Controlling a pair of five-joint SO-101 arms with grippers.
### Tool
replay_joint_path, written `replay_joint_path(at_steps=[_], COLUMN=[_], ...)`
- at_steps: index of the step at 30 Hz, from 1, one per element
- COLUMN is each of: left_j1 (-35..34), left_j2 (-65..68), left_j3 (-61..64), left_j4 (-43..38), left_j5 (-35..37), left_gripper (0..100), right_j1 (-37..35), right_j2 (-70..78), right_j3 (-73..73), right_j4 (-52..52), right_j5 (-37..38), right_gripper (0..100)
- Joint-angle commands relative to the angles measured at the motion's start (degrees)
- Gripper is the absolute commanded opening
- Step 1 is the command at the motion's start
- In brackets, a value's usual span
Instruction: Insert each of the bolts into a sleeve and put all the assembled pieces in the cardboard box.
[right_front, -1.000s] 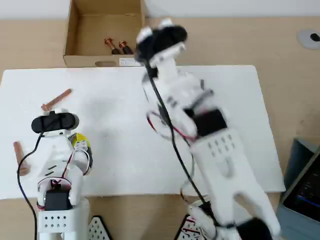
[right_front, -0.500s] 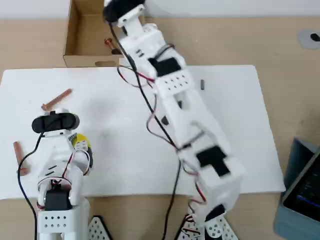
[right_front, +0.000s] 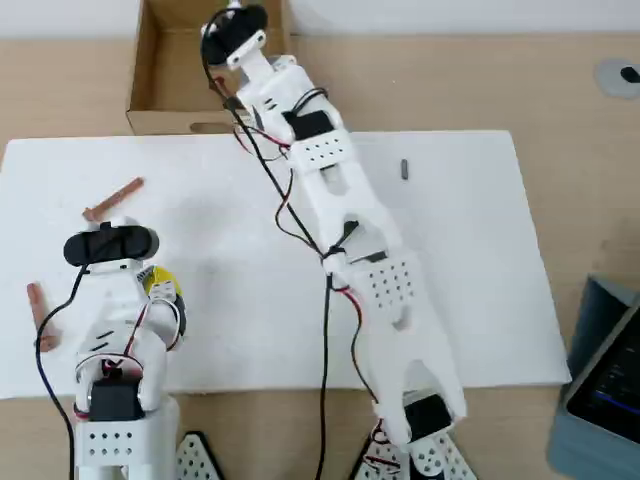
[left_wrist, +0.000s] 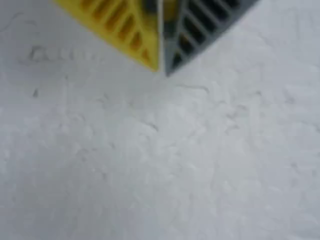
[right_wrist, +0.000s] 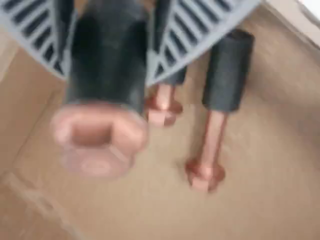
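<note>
nearest the arm bases, the left gripper (left_wrist: 161, 64) sits close over the white mat (right_front: 230, 300). its yellow and grey fingers are pressed tip to tip with nothing between them.

loose copper bolts on the mat: two that can be counted for sure. the first bolt (right_front: 37, 302) lies at the mat's left edge, beside the left arm. a further copper bit (right_front: 46, 342) shows just beside it, nearer the arm's base, and i cannot tell whether that is a third bolt. the second bolt (right_front: 113, 199) lies at a slant a little farther off, ahead of the left arm.

loose sleeves: two. one, small and dark, lies alone on the right part of the mat, well apart from the bolts. the other, also dark, lies near the middle of the mat, by the right arm.

farthest off, past the mat's far edge, one cardboard box (right_front: 138, 75) stands open on the wooden table (right_front: 560, 100). the right arm is stretched out over the mat to it.

assembled pieces: three, all inside the box.
- the right gripper (right_wrist: 107, 75) has its grey fingers clamped on the held piece (right_wrist: 102, 127), a black sleeve with a copper bolt head sticking out of it.
- the nearer piece (right_wrist: 220, 85) lies on the box floor.
- the farther piece (right_wrist: 162, 107) lies just beside it, partly behind a gripper finger.
</note>
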Motion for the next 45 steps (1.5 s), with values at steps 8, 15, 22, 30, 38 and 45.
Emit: replay_joint_path(at_steps=[8, 15, 22, 30, 38, 45], left_j1=[0.18, 0.18, 0.18, 0.18, 0.18, 0.18], left_j2=[-0.4, -0.4, -0.4, -0.4, -0.4, -0.4], left_j3=[0.62, 0.62, 0.62, 0.62, 0.62, 0.62], left_j4=[0.09, 0.09, 0.09, 0.18, 0.18, 0.18], left_j5=[0.09, 0.09, 0.09, 0.09, 0.09, 0.09], left_gripper=[0, 0, 0, 0, 0, 0], right_j1=[1.45, 1.54, 2.15, 4.35, 7.34, 7.52], right_j2=[7.6, 8.66, 8.48, 8.31, 3.3, -2.95], right_j3=[-19.91, -23.96, -29.49, -39.69, -39.43, -39.43], right_j4=[13.27, 17.32, 24.18, 35.34, 42.55, 53.1], right_j5=[1.23, 1.14, 1.05, 1.05, 1.05, 1.05], right_gripper=[10.6, 14.9, 14.9, 14.9, 14.9, 14.9])
